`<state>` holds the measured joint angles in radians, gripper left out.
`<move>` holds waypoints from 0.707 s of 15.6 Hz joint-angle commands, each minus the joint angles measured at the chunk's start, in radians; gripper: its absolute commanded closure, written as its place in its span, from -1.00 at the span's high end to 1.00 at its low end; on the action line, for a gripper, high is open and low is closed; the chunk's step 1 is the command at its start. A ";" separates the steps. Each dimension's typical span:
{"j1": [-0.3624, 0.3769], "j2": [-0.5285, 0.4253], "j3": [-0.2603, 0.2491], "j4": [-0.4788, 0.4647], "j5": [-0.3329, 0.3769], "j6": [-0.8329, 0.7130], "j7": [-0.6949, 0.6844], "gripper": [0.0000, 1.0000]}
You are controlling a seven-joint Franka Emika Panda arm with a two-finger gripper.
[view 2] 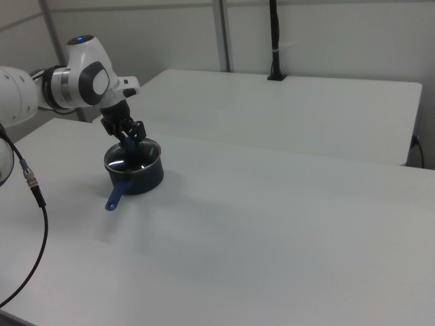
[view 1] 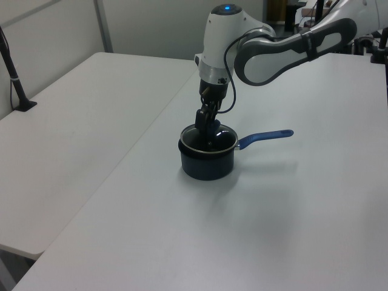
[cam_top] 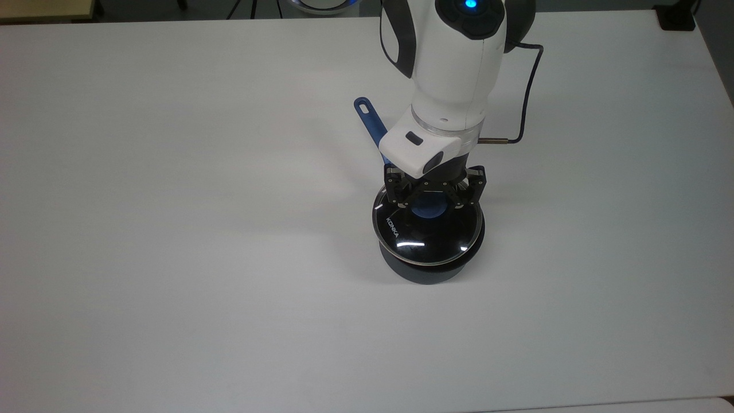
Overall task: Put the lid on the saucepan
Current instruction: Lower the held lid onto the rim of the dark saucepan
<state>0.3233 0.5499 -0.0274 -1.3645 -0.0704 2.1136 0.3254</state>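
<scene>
round glass lid (cam_top: 427, 238), dark saucepan (cam_top: 427, 269)

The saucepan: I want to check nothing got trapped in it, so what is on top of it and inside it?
The lid sits on the saucepan, with the gripper closed on its blue knob. Through the glass the inside looks dark; reflections and the gripper hide part of it.

A broad white surface (cam_top: 172, 229) fills the scene, a second white table (view 1: 79, 115) stands just beside it across a narrow gap, and a black post (view 2: 274, 41) rises from that table's far edge.
</scene>
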 commanded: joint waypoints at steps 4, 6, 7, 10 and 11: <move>0.026 0.016 -0.005 0.031 -0.015 0.019 0.038 0.13; 0.025 0.013 -0.005 0.033 -0.015 0.014 0.040 0.13; 0.026 0.015 -0.005 0.042 -0.015 0.019 0.040 0.13; 0.025 0.018 -0.003 0.048 -0.040 0.029 0.049 0.13; 0.025 0.022 -0.003 0.045 -0.058 0.040 0.050 0.13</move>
<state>0.3370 0.5537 -0.0252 -1.3402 -0.0785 2.1183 0.3430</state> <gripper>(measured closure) 0.414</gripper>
